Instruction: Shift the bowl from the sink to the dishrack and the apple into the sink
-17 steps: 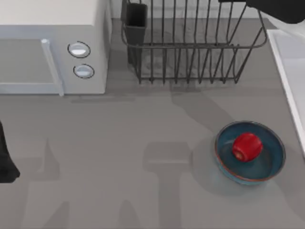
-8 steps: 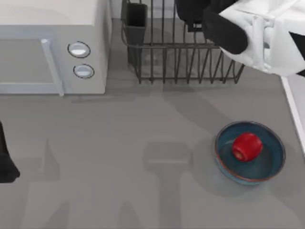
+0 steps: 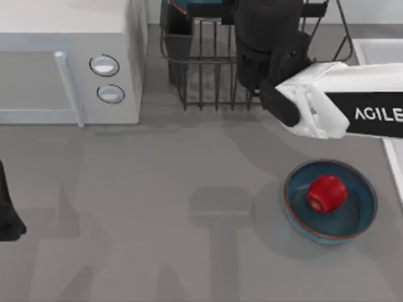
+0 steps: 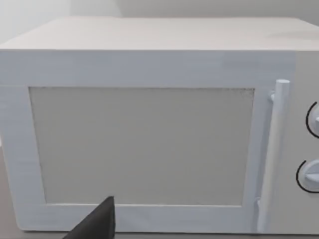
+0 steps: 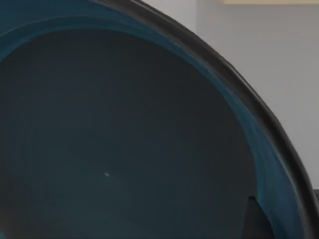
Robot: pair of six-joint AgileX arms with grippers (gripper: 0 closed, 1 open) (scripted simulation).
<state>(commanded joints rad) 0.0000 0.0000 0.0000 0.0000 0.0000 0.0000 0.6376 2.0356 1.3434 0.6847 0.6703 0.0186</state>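
Hanging over the dishrack (image 3: 208, 75), bowl (image 3: 204, 3) at its far edge.

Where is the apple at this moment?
In the top view, the apple lies inside a blue bowl on the table's right side, in front of the dishrack.

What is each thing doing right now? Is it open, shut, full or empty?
microwave: door shut.
bowl on the table: upright, holding the apple.
apple: sitting in that bowl.
carried bowl: close to the right wrist camera, over the dishrack.
dishrack: upright.
right gripper: above the dishrack.
left arm: parked at the table's left edge.
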